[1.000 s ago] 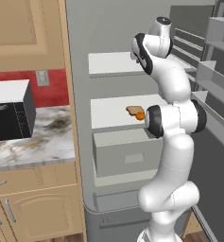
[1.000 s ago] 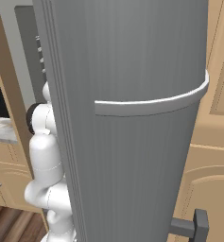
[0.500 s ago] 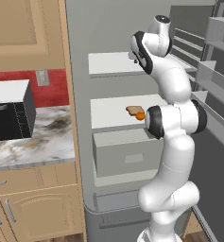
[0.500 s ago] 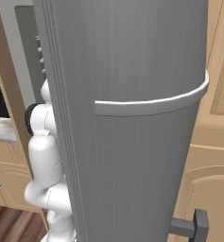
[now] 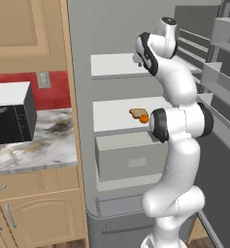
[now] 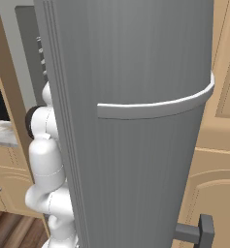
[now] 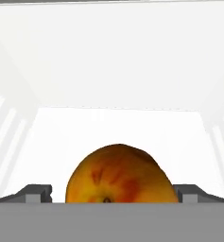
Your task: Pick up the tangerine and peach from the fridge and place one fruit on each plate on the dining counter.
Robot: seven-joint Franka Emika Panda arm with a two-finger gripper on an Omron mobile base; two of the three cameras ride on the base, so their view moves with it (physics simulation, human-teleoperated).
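The fridge point(image 5: 131, 77) stands open beside tan cupboards, and its grey door point(image 6: 136, 121) blocks nearly all of the right base view, with part of the arm showing past its left edge. In the left base view the white arm point(image 5: 177, 145) rises from the floor and reaches up and into the upper part of the fridge, above the white shelves point(image 5: 121, 114) and the pale grey drawer point(image 5: 131, 157). To the left a marbled counter point(image 5: 34, 143) carries a black and white microwave point(image 5: 9, 114).

On the middle shelf sits something small and orange next to a brownish piece point(image 5: 139, 115); it may be the tangerine, but it is too small to tell.

In the hand view the peach point(image 7: 120, 177), orange-red with darker blotches, sits on a white fridge shelf right in front of the camera. It lies between the two fingertips of the end effector point(image 7: 114, 194), which stand spread wide, one on each side of the fruit, seemingly not touching it.

As to progress, the task looks to be at its very start: neither fruit is off its shelf, and the peach appears lined up for a grasp that has not closed. Both fruits remain to be carried to the plates.

The lower part of the peach and most of the fingers are cut off at the bottom of the hand view, so actual contact cannot be judged. From the left base view the hand itself is hard to make out behind the arm's upper joints.
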